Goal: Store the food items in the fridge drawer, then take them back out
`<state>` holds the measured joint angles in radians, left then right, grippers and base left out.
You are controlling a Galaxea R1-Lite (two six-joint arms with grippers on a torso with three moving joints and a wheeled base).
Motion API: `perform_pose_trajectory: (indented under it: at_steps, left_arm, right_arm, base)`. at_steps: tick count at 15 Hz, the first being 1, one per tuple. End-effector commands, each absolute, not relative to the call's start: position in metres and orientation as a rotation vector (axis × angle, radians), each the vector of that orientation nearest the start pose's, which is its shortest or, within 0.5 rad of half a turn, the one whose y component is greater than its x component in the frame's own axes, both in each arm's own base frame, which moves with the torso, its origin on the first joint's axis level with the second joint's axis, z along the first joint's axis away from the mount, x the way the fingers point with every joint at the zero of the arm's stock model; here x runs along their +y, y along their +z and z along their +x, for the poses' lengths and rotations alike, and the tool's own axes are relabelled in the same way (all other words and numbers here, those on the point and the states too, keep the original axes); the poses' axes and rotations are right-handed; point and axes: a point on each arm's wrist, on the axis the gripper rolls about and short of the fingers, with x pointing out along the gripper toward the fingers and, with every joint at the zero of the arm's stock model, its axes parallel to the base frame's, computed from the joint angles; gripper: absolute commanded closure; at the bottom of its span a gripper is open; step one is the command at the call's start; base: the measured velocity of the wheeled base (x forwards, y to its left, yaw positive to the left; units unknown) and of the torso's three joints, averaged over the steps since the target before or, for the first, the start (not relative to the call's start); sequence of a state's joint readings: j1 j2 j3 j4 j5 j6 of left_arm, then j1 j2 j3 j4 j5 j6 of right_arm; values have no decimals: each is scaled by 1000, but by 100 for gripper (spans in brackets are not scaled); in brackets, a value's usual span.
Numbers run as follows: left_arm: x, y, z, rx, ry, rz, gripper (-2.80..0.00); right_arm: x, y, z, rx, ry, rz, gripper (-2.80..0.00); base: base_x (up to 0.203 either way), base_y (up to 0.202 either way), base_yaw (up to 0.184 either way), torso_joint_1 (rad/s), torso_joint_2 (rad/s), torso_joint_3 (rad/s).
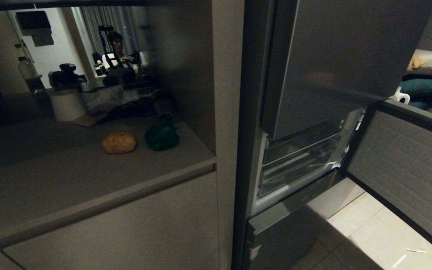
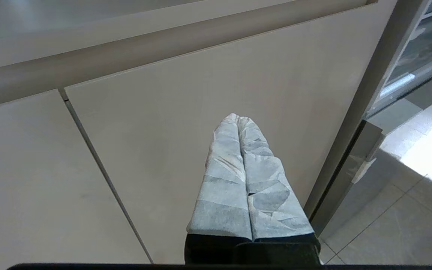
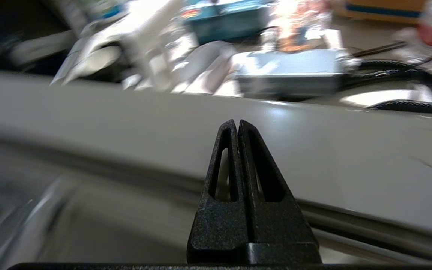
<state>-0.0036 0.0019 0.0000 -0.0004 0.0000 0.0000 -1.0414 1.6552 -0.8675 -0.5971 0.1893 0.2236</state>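
Neither arm shows in the head view. Left gripper [image 2: 238,119], fingers pressed together and wrapped in pale tape, holding nothing, hangs low in front of the beige cabinet door [image 2: 216,75] below the table edge, with the fridge's lower corner off to one side. Right gripper [image 3: 237,122], black fingers together, empty, points at a blurred pale ledge with clutter beyond it.

On the table [image 1: 69,180], the potato [image 1: 119,142] lies just beside the bell pepper [image 1: 162,137], the two apart, pepper nearer the fridge side wall. Behind them a white paper roll [image 1: 67,104] and a water bottle [image 1: 27,71].

To the right the fridge door [image 1: 407,168] stands open; clear fridge drawer [image 1: 298,168] bins sit pushed in, under the grey upper panel. Tiled floor [image 1: 369,232] below.
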Motion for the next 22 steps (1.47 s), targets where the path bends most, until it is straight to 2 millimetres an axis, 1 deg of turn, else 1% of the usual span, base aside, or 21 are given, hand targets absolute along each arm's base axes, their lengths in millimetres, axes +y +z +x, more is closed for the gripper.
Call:
perform_pose_trajectory:
  at_steps: [1, 2, 3, 4, 5, 6, 7, 9, 11, 14, 15, 17, 19, 22]
  left_arm:
    - [0, 76, -23, 2, -5, 0, 0]
    - [0, 76, -23, 3, -5, 0, 0]
    - [0, 76, -23, 2, -4, 0, 0]
    - [0, 76, -23, 3, -5, 0, 0]
    - [0, 76, -23, 3, -5, 0, 0]
    - [0, 76, -23, 3, -5, 0, 0]
    - [0, 76, -23, 2, -4, 0, 0]
    - [0, 76, -23, 3, -3, 0, 0]
    - [0, 76, -23, 3, -3, 0, 0]
    - [0, 76, -23, 2, -5, 0, 0]
    - [0, 76, -23, 3, -4, 0, 0]
    - [0, 76, -23, 3, -3, 0, 0]
    - [0, 76, -23, 2, -3, 0, 0]
    - [0, 76, -23, 3, -3, 0, 0]
  right_arm:
    - [-187, 246, 134, -54, -773, 233, 0]
    - [-160, 255, 129, -92, -709, 206, 0]
    - [-128, 268, 123, -150, -615, 171, 0]
    - [-99, 279, 116, -199, -518, 146, 0]
    - [-79, 287, 106, -230, -450, 134, 0]
    - [-66, 292, 97, -216, -422, 148, 0]
    - [-64, 293, 92, -177, -452, 170, 0]
    - [-72, 289, 83, -173, -582, 185, 0]
    - [-78, 281, 77, -175, -663, 243, 0]
    - [-88, 266, 62, -182, -820, 307, 0]
    - [-92, 259, 57, -173, -860, 330, 0]
    - [-103, 236, 49, -108, -883, 408, 0]
    - [-112, 210, 46, -29, -866, 497, 0]
    - [-114, 182, 48, 72, -757, 578, 0]
  base:
    - [0, 0, 0, 0, 0, 0]
    - [0, 0, 0, 0, 0, 0]
    - [0, 0, 0, 0, 0, 0]
    - [0, 0, 0, 0, 0, 0]
    - [0, 0, 0, 0, 0, 0]
    - [0, 0, 0, 0, 0, 0]
    - [0, 0, 0, 0, 0, 0]
    - [0, 0, 0, 0, 0, 0]
    - [0, 0, 0, 0, 0, 0]
    - [0, 0, 0, 0, 0, 0]
    - [0, 0, 0, 0, 0, 0]
    - [0, 0, 0, 0, 0, 0]
    - [0, 0, 0, 0, 0, 0]
    - [0, 0, 0, 0, 0, 0]
